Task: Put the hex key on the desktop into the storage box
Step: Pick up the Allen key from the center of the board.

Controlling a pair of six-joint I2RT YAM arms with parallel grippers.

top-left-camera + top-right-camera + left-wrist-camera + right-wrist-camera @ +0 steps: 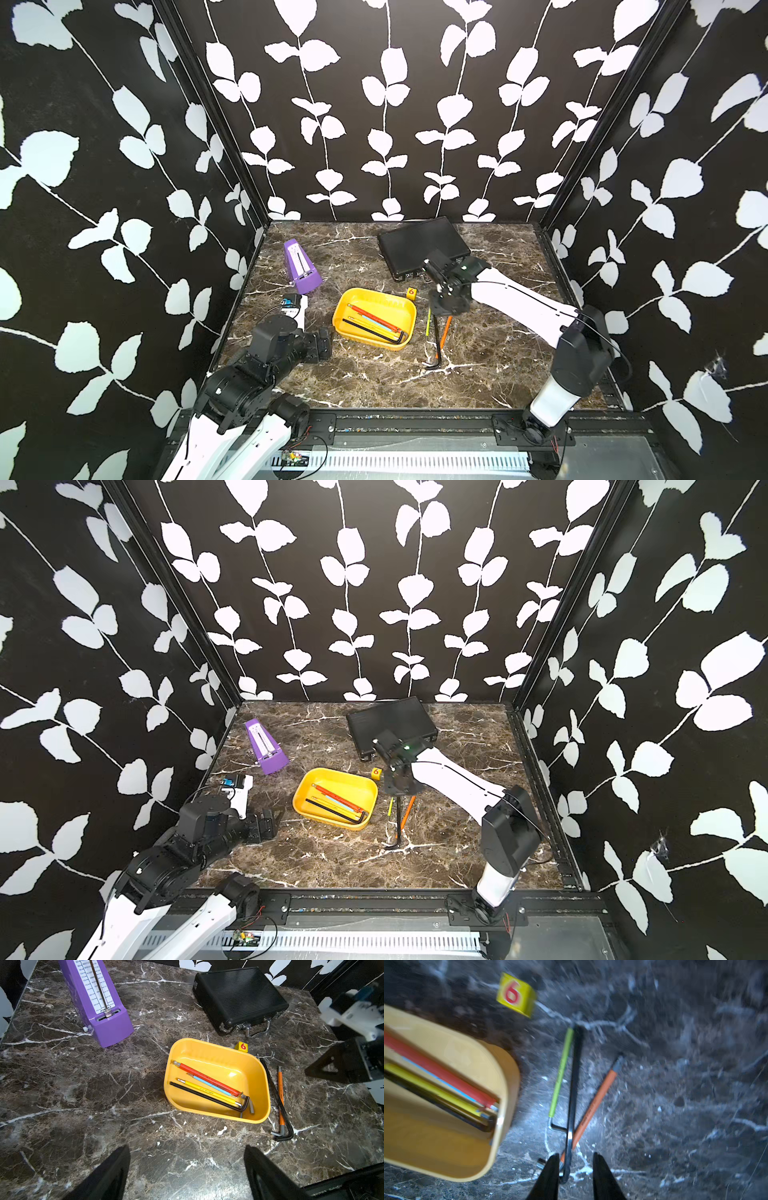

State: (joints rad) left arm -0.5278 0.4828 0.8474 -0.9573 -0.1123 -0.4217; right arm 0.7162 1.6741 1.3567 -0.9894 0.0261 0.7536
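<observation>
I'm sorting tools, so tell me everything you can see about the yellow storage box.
The storage box is a shallow, bright yellow tray, glossy and plastic-looking, a rounded rectangle with low walls. It sits flat on the marble-patterned desktop, near its middle, set at a slant. Inside lie four hex keys side by side, bent ends at one short wall: the red key, blue key, yellow key and black key. A yellow cube marked 6 stands just off a far corner, not touching.

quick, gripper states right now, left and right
Left gripper: open, empty.
Right gripper: jaws partly open, holding nothing.
</observation>
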